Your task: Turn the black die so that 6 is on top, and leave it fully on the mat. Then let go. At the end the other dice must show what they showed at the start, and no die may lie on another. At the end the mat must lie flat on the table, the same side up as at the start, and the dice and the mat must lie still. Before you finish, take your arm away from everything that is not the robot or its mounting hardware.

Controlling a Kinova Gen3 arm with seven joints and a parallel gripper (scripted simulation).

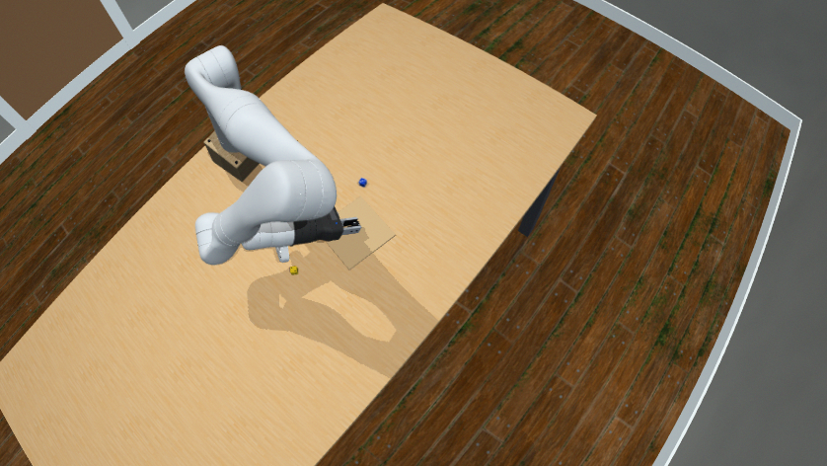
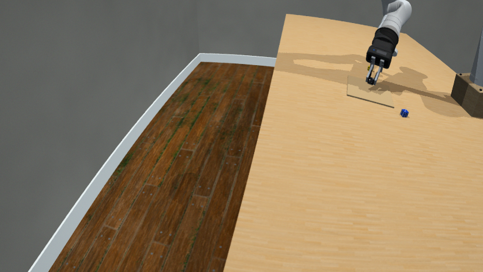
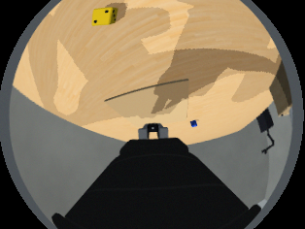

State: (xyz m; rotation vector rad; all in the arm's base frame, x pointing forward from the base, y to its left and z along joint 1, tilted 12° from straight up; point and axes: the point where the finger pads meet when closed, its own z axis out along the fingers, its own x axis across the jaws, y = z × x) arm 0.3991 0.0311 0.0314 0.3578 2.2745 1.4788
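So the fingers (image 2: pixel 371 80) are clamped on the black die (image 2: pixel 370 81), held right over the mat (image 2: pixel 378 96) near the upper right of the exterior view. The blue die (image 2: pixel 404 113) sits on the desk (image 2: pixel 338 169) just off the mat's right corner. The yellow die (image 1: pixel 293 270) shows well in the top view, lower left of the mat; in the exterior view it's mostly hidden behind the fingers

Pretty plain room: dark wood plank floor (image 2: pixel 189 162) with greenish streaks (kinda mossy looking), white baseboard (image 2: pixel 111 158) running along flat gray walls (image 2: pixel 84 67). Big light wood table (image 2: pixel 338 189) carries strong, sharp-edged shadows.
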